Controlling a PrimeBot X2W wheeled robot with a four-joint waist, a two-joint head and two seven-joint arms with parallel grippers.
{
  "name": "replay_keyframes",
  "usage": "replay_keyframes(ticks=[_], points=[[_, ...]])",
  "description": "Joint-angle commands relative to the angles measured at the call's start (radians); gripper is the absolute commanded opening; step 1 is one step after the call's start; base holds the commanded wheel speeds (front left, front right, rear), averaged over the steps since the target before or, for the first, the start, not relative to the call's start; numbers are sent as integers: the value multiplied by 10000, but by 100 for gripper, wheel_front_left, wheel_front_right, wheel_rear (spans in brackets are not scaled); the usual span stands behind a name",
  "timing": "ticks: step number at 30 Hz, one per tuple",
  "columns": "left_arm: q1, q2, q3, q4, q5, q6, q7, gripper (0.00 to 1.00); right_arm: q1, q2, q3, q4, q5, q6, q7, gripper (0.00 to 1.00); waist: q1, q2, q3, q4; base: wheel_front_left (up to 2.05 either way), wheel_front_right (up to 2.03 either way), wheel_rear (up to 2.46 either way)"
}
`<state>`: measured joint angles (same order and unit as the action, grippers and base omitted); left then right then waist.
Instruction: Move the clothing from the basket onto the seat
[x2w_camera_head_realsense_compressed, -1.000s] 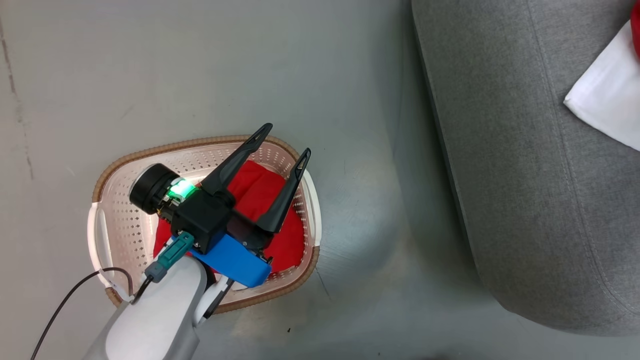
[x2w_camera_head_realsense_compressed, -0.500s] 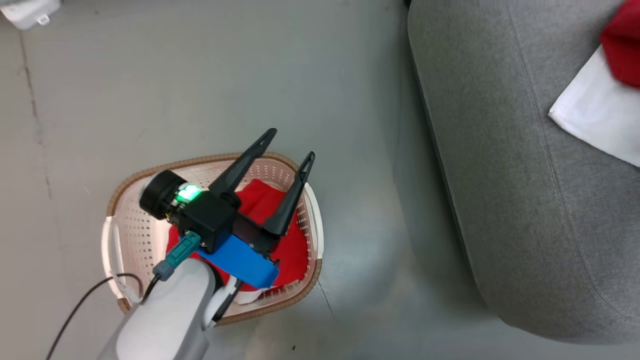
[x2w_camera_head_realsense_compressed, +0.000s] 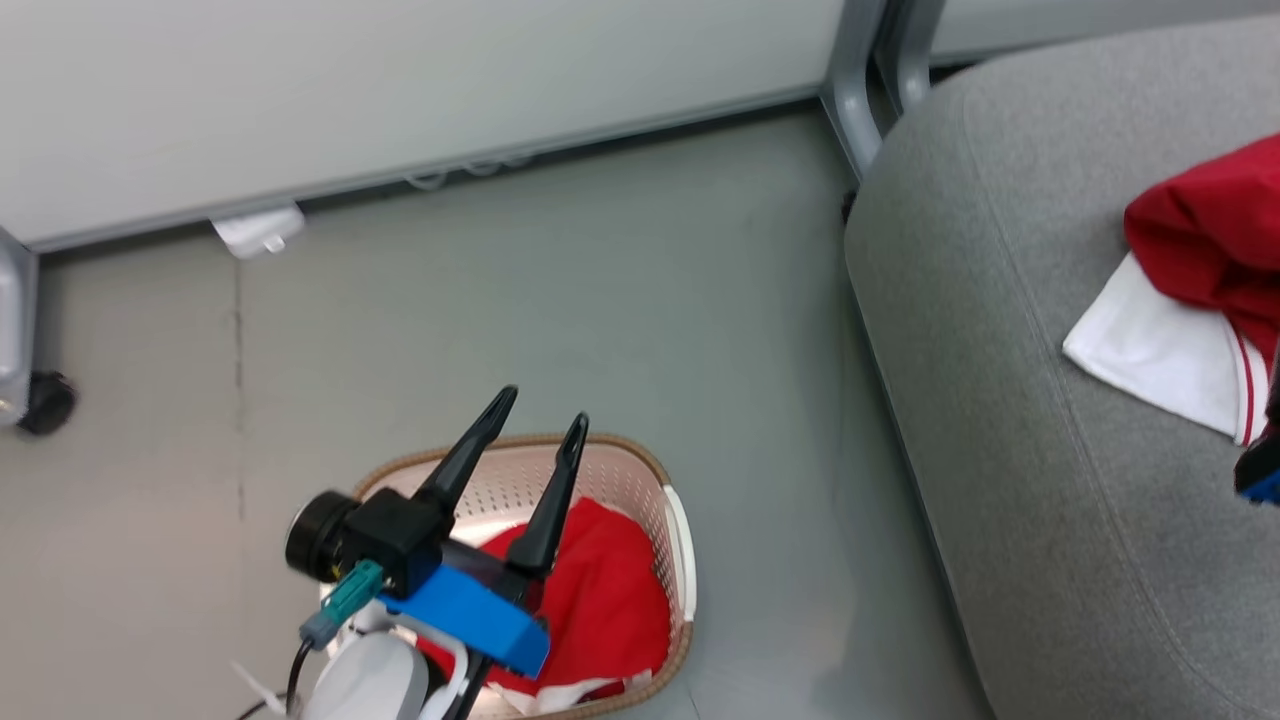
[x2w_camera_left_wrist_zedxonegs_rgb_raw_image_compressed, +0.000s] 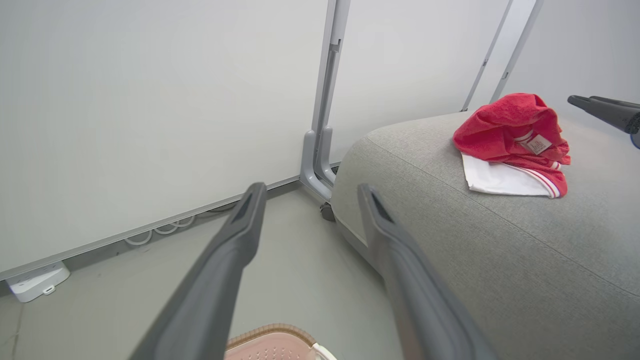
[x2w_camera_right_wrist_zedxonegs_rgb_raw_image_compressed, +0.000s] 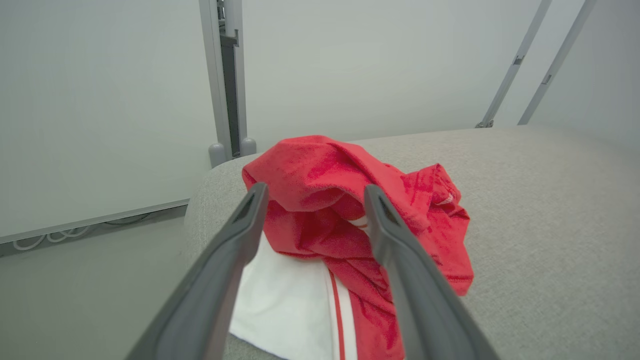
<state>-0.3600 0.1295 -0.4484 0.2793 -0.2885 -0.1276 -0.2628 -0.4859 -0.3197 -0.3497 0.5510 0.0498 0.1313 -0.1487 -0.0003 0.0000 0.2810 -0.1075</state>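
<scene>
The left gripper (x2w_camera_head_realsense_compressed: 545, 408) hangs with its two long dark fingers spread wide and nothing between them. Beneath those fingers, not ahead of their tips, lies a red garment (x2w_camera_head_realsense_compressed: 600, 600). It is a soft crumpled heap with a strip of white at its near edge and no clear long axis. It sits bunched in the basket (x2w_camera_head_realsense_compressed: 625, 452), a cream plastic tub with punched holes and a brown woven-look rim. The left arm is plainly the nearer one, and reaching the heap would probably mean tipping the wrist down into the basket. The right gripper (x2w_camera_right_wrist_zedxonegs_rgb_raw_image_compressed: 316, 189) is well off to the left gripper's right, its fingers also wide apart and gripping nothing. Just past its fingertips a second red garment (x2w_camera_right_wrist_zedxonegs_rgb_raw_image_compressed: 350, 215) lies rumpled on the sofa (x2w_camera_right_wrist_zedxonegs_rgb_raw_image_compressed: 550, 225), with a smooth white panel and striped trim nearest the gripper. The sofa is coarse light grey weave with a rounded edge. Beyond are a smooth grey floor (x2w_camera_head_realsense_compressed: 600, 280) and a pale wall (x2w_camera_head_realsense_compressed: 400, 80).
</scene>
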Motion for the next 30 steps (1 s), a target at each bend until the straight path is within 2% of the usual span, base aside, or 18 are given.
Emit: replay_keyframes(ticks=[1,7,14,20,30], points=[[450,-33,189,59,-3,-40,-30,100,671,177,129,-539,-10,-10,-74,100,3,0,-991,473,0,0,0],[1527,-126,902,139,103,-40,-30,100,2469,1329,576,-2478,-101,-10,81,100,3,0,-1867,813,0,0,0],[2375,-258,1978,30,271,-39,-30,100,3941,2157,1304,-3843,9,-10,176,100,3,0,-2425,1187,0,0,0],[2839,-347,2755,-78,544,-39,-30,100,4721,2458,2048,-4433,65,-10,182,100,3,0,-2701,1374,0,0,0],[3217,-411,3536,-69,703,-39,-30,100,5295,2667,2496,-4679,-4,-10,83,100,3,0,-2839,1325,0,0,0]])
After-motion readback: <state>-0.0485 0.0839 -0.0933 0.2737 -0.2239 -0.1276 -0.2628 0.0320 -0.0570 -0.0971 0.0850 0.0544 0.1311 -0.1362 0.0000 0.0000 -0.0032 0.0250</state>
